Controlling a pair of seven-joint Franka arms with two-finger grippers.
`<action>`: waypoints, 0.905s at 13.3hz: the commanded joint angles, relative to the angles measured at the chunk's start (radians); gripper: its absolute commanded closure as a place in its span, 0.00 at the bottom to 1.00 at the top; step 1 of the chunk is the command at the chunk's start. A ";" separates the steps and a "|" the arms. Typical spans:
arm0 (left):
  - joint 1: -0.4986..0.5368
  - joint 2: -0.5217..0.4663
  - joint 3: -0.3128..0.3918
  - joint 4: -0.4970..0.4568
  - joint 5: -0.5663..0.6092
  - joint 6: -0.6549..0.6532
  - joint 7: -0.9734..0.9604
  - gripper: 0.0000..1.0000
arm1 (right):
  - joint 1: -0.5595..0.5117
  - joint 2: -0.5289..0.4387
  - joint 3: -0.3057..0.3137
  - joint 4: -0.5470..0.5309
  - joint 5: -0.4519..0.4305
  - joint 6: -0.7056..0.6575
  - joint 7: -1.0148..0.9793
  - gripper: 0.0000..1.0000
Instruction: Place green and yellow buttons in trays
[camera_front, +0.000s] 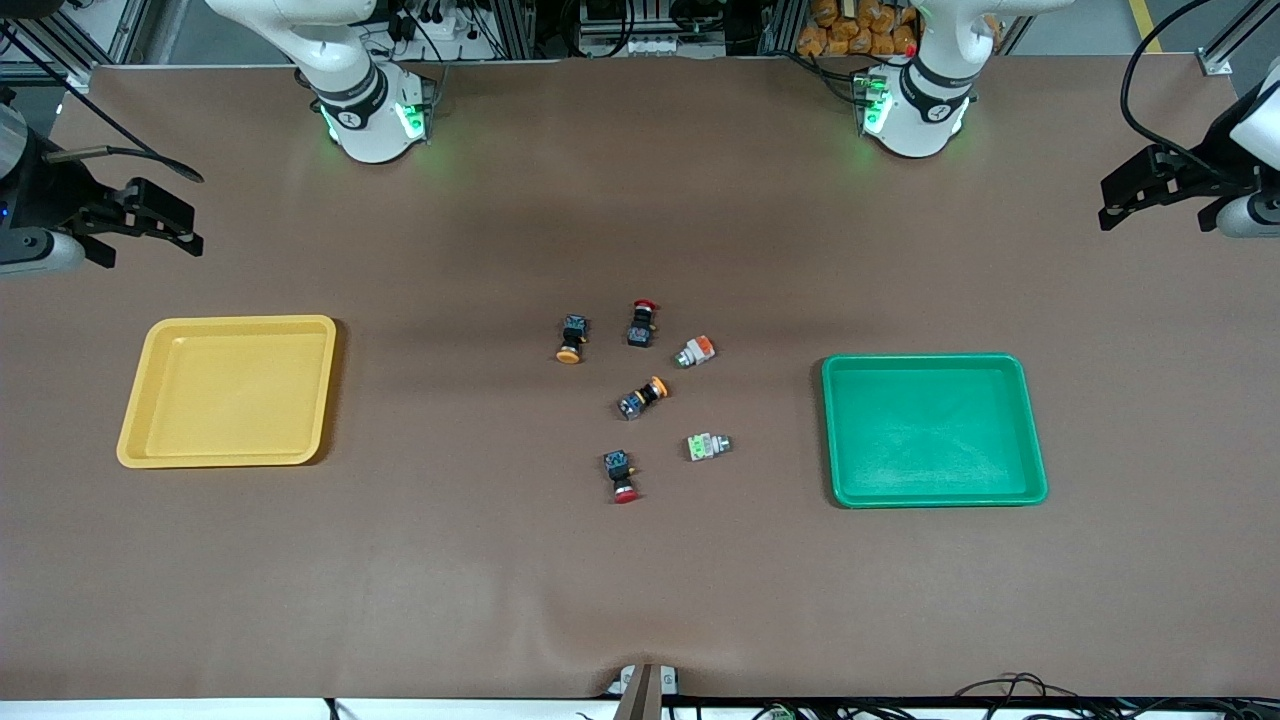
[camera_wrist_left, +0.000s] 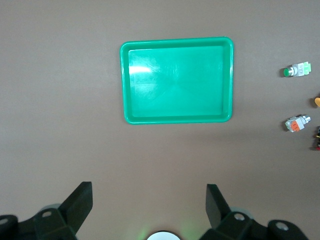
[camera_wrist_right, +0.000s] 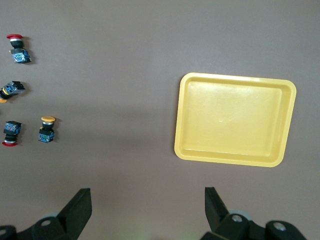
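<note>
Both arms (camera_front: 1190, 185) run off frame; button markings seem unreadable.

Even, fairly bright overhead light fills all three views, and the brown table covering (camera_front: 400, 560) reads matte without hot spots. Soft, short shadows fall from the shallow yellow plastic tray (camera_front: 228, 390) toward 3 o'clock in the front view. A pale glare streak sits on the floor of the shallow green plastic tray (camera_wrist_left: 150, 70) at about 10 o'clock. Focus stays sharp throughout.
</note>
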 joint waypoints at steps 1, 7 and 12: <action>0.001 -0.009 0.000 0.001 0.016 -0.019 0.017 0.00 | -0.012 0.005 0.005 0.015 0.015 -0.010 -0.020 0.00; -0.005 0.005 0.000 0.030 0.017 -0.044 0.006 0.00 | -0.010 0.005 0.005 0.015 -0.001 -0.010 -0.023 0.00; -0.001 0.006 0.000 0.033 0.019 -0.056 0.003 0.00 | -0.021 0.016 0.005 0.018 0.002 -0.012 -0.012 0.00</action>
